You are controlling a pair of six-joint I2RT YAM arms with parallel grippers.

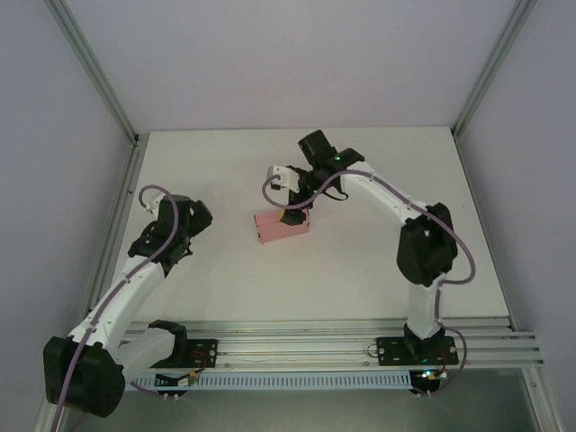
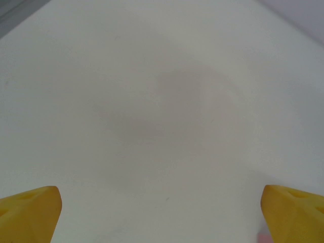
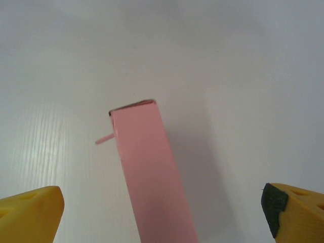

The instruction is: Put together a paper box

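The paper box [image 1: 279, 228] is a small pink box, folded up, lying on the white table [image 1: 360, 270] near its middle. My right gripper [image 1: 293, 216] hangs just over the box's right end. In the right wrist view the box [image 3: 152, 172] runs up between the two yellow fingertips [image 3: 30, 212], which stand wide apart and clear of it; a thin pink tab sticks out at its far left corner. The right gripper [image 3: 162, 217] is open. My left gripper [image 1: 193, 219] is off to the left of the box, open [image 2: 162, 217] over bare table.
An aluminium rail [image 1: 342, 346] carries both arm bases along the near edge. Grey enclosure walls and frame posts [image 1: 135, 139] close in the back and sides. Bare white tabletop lies around the box.
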